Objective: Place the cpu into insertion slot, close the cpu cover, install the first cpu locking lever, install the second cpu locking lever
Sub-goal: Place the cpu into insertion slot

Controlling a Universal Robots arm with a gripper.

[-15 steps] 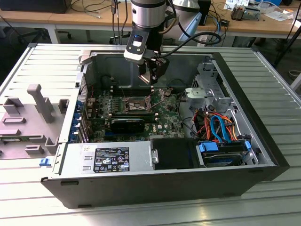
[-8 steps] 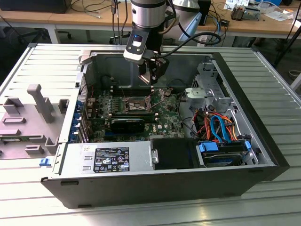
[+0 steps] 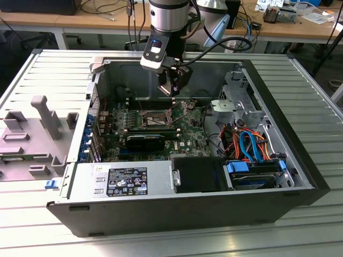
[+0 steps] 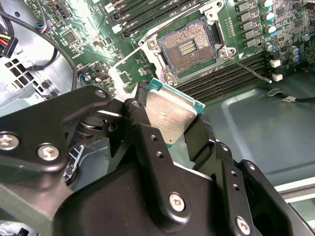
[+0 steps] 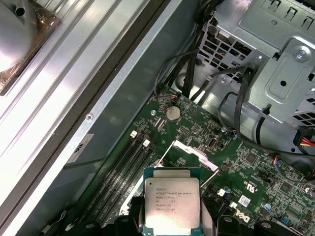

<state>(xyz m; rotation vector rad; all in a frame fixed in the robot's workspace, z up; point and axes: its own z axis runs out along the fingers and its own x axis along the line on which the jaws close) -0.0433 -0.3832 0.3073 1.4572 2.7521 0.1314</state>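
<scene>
While one gripper [image 4: 167, 129] clamps one cpu [image 5: 171, 202] by its edges above the motherboard [image 4: 83, 29], one insertion slot [image 4: 189, 47] lies uncovered, one cpu cover [image 5: 192, 150] raised, two wire levers [image 4: 248, 68] unlatched.

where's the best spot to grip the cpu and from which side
Likely by two opposite thin edges of the cpu, coming from above its flat metal top, as the gripper holds it now. It is a thin flat square, and an edge pinch leaves its underside free for the insertion slot.
</scene>
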